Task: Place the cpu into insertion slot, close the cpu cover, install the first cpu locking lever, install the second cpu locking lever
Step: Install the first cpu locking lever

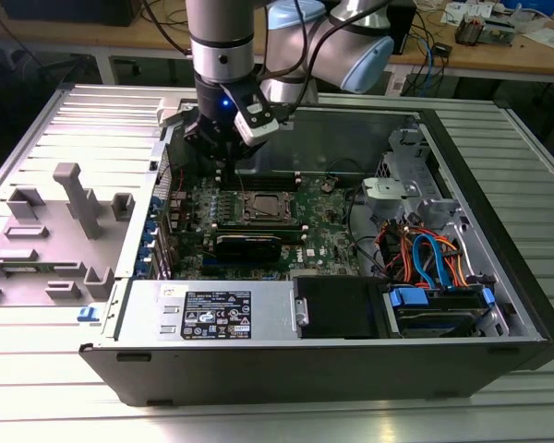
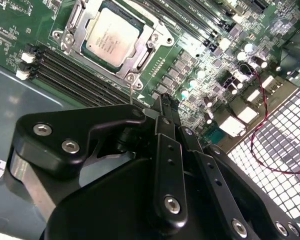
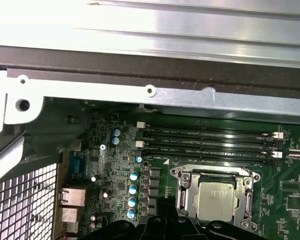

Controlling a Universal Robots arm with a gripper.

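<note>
In the exterior view the arm reaches down into the open case [image 1: 499, 305]. The gripper [image 1: 224, 168] hangs low over the board [image 1: 337, 226], near the cpu [image 1: 265, 208] and towards the exterior view's left of it. The cpu shows as a pale square lying flat on the board. Nothing can be seen in the gripper here.

In the second wrist view the cpu [image 2: 112, 34] sits inside the slot [image 2: 65, 37], level and square to it, so the placing looks done. The cover [image 2: 136, 61] lies down around the chip, its window framing the metal top, so that step also looks finished. The levers are harder to judge. A thin metal rod [image 2: 132, 94] rises from the socket corner nearest the gripper, and it may be a lever not yet latched. Whether either lever is locked cannot be told. The gripper [image 2: 165, 104] has its fingers [image 2: 162, 130] drawn together with no gap seen at the tips, and it carries nothing. Its tips are just beside the rod, though contact cannot be made out. The memory slots [image 2: 75, 70] run past the socket on the side towards the gripper.

In the first wrist view the cpu [image 3: 216, 200] rests in its socket with the cover [image 3: 184, 199] around it. The dark gripper body [image 3: 162, 222] is close beside the socket, not over the chip.
</note>
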